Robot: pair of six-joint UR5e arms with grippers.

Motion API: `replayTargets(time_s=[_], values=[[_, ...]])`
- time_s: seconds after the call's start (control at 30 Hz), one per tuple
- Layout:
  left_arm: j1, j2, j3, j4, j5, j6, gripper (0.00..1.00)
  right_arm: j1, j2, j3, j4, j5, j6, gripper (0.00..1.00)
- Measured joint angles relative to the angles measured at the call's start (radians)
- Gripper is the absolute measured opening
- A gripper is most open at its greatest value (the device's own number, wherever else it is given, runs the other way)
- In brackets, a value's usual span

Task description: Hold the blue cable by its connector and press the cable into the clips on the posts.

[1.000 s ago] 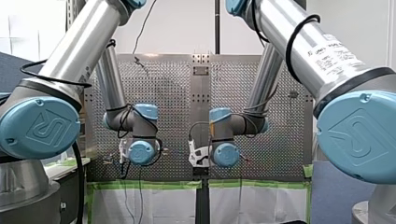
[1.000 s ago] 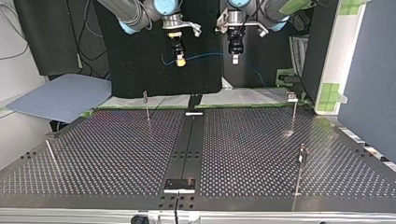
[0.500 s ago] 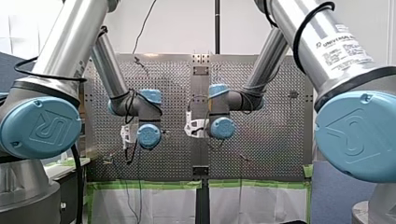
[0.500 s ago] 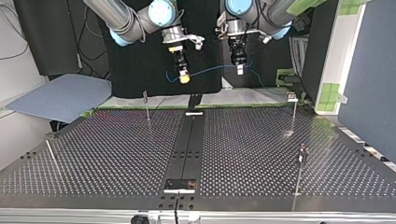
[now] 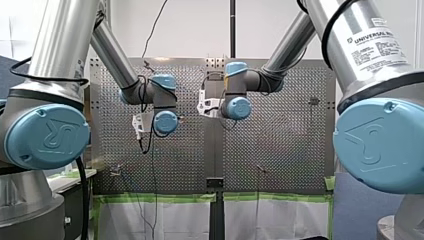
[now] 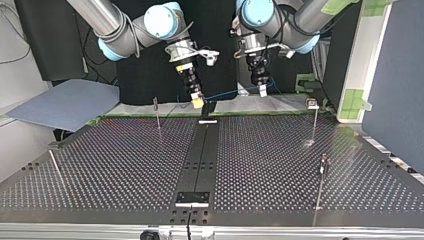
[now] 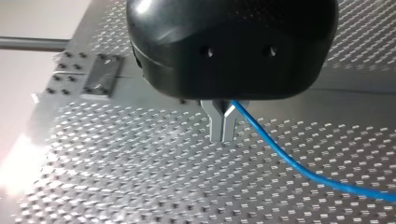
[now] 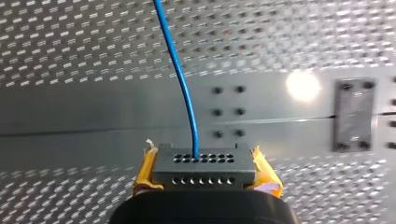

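In the front view both pincers are hidden behind the blue wrist joints (image 5: 165, 122), and the cable cannot be made out there. The top view shows them. My right gripper (image 6: 198, 103) slants in from 11 o'clock and my left gripper (image 6: 262, 92) points down from 1 o'clock. Both hang over the far edge of the table (image 6: 125, 165), with the blue cable (image 6: 227, 93) strung between them. The clips on the posts (image 6: 157, 113) are too small to make out. Only the right wrist view shows the connector (image 8: 204, 163), a grey block clamped between yellow pads (image 8: 145, 170), with the cable running out of its holes. In the left wrist view the metal fingers (image 7: 215, 126) stand almost together, pinching the cable at their base.
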Motion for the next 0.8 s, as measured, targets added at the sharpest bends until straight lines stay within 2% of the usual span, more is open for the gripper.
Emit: replayTargets(time_s=[0.13,0.27,0.57,0.8], values=[[0.014,0.034,0.015,-0.034,0.001,-0.003,0.00,-0.007,-0.029,-0.027,0.029,-0.027,0.009,0.00],[0.029,0.067,0.035,-0.067,0.000,-0.004,0.00,-0.011,-0.064,-0.060,0.058,-0.044,0.011,0.00],[0.067,0.137,0.099,-0.137,0.004,-0.023,0.00,-0.012,-0.132,-0.096,0.075,-0.068,0.012,0.00],[0.114,0.197,0.150,-0.197,0.036,-0.038,0.00,-0.015,-0.127,-0.105,0.078,-0.080,0.013,0.00]])
